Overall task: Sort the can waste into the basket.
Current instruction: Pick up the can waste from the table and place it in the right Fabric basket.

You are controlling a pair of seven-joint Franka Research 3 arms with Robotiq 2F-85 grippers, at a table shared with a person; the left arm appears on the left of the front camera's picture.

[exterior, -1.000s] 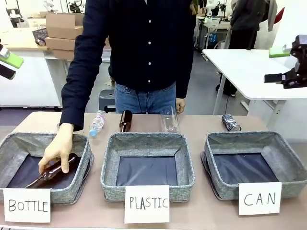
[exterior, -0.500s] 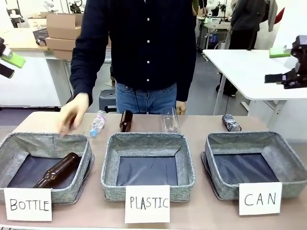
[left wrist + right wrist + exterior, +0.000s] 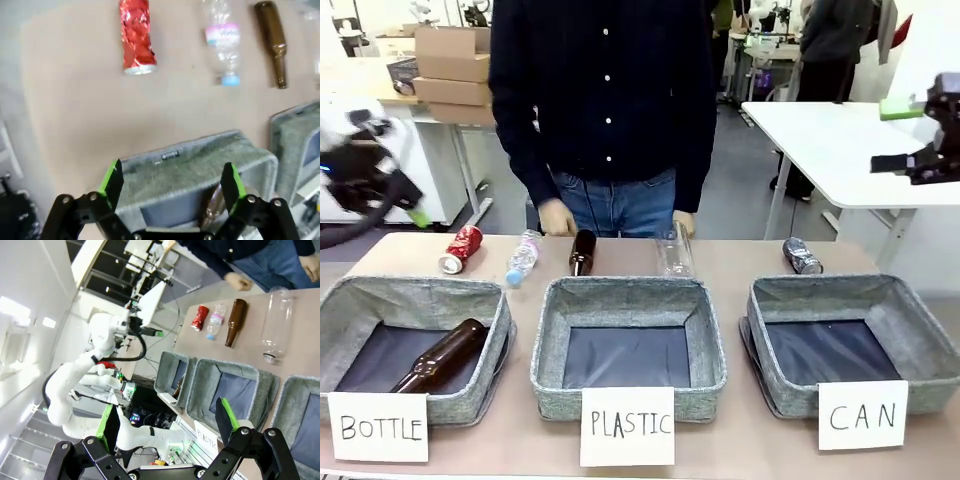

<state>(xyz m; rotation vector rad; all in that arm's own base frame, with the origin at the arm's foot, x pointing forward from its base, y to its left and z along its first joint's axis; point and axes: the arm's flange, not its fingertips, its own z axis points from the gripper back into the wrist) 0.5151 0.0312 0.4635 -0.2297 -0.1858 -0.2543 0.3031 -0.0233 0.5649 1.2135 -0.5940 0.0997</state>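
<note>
Nearest the camera, the square grey felt basket carded "CAN" (image 3: 853, 342) sits empty. Behind it on the worktop (image 3: 740, 262) lies the dark silvery-grey dented can (image 3: 802, 255); the shiny red dented can (image 3: 461, 248) lies far left. Left pincer (image 3: 171, 182) hovers spread and empty, apparently positioned for the red can; right pincer (image 3: 167, 422) waits raised, likewise spread.

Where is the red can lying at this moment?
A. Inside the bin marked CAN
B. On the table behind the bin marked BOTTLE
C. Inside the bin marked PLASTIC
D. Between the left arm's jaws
B: the red can lies on its side on the table, behind the BOTTLE bin and beside a clear plastic bottle; the CAN basket holds nothing, and the left gripper is open and empty.
</note>
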